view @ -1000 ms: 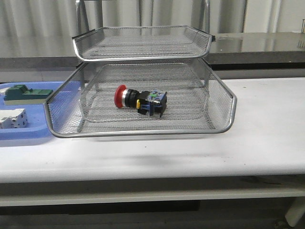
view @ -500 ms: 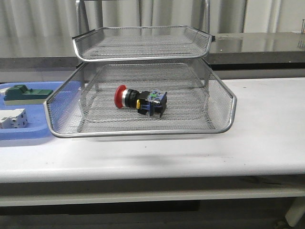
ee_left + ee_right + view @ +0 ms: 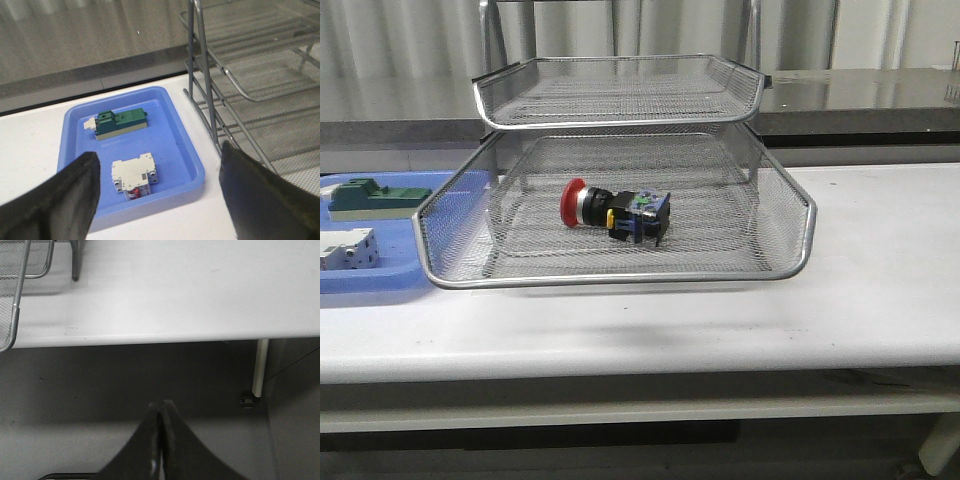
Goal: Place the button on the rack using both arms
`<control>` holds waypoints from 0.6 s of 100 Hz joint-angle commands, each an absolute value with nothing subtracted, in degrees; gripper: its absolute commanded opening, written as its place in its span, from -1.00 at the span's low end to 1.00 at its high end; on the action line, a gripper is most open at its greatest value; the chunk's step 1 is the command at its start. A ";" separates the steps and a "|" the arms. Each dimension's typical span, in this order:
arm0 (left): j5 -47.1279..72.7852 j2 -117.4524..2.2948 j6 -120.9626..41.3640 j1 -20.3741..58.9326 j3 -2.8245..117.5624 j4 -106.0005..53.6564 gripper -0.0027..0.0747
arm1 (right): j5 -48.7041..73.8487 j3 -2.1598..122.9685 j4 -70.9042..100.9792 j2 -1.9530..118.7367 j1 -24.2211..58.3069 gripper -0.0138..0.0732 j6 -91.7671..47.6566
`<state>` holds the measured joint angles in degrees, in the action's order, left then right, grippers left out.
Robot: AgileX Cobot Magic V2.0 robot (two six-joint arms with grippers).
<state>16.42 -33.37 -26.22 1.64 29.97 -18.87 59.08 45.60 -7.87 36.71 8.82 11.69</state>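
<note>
The button (image 3: 613, 211), with red head, silver collar and black-and-blue body, lies on its side in the lower mesh tray of the silver wire rack (image 3: 620, 278). Neither arm shows in the front view. In the left wrist view my left gripper (image 3: 159, 172) is open and empty, hanging above the blue tray beside the rack's frame (image 3: 205, 85). In the right wrist view my right gripper (image 3: 161, 404) is shut and empty, held off the table's front edge over the floor, with a corner of the rack (image 3: 20, 277) at the far side.
A flat blue plastic tray (image 3: 380, 285) stands left of the rack, holding a green block component (image 3: 121, 123) and a white boxy component (image 3: 133, 175). The white table's front edge (image 3: 165, 339) and a table leg (image 3: 259, 371) show in the right wrist view.
</note>
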 commanded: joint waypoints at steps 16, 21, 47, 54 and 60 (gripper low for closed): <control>4.47 -25.29 -25.64 1.52 22.76 -21.82 0.33 | 56.28 47.50 -9.06 36.70 8.93 -0.84 11.72; 2.33 -24.11 -25.64 1.52 21.35 -23.65 0.33 | 56.28 47.50 -9.06 36.70 8.93 -0.84 11.72; -3.93 -21.27 -25.64 1.52 15.36 -26.01 0.33 | 56.28 47.50 -9.06 36.70 8.93 -0.84 11.72; -4.01 -21.27 -25.64 1.52 15.12 -26.01 0.33 | 56.28 47.50 -9.06 36.70 8.93 -0.84 11.72; -4.01 -21.27 -25.64 1.52 15.08 -26.01 0.33 | 56.28 47.50 -9.06 36.70 8.93 -0.84 11.72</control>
